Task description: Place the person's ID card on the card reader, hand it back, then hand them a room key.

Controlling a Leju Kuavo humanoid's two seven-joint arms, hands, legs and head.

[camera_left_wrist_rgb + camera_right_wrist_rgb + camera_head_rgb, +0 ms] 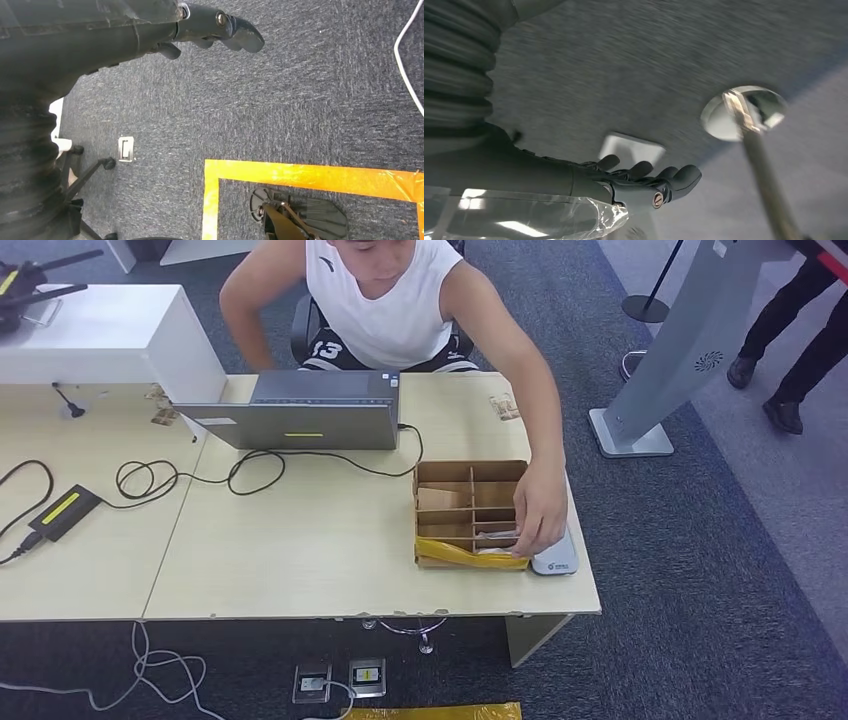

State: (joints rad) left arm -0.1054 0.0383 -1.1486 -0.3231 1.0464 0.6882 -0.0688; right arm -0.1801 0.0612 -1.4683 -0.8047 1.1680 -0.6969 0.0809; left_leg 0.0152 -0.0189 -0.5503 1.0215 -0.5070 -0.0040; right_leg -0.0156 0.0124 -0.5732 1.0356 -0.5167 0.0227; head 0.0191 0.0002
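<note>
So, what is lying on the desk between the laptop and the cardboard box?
In the head view, a black cable crosses bare desk between the laptop and the cardboard box.

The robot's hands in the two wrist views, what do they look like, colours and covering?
Both are dark grey to black. The left hand has smooth rounded dark fingers with a small round metal screw head at a knuckle. The right hand looks the same, also with a round silver screw. Each wrist has a ribbed dark cover, with clear plastic wrapping near the hand.
</note>
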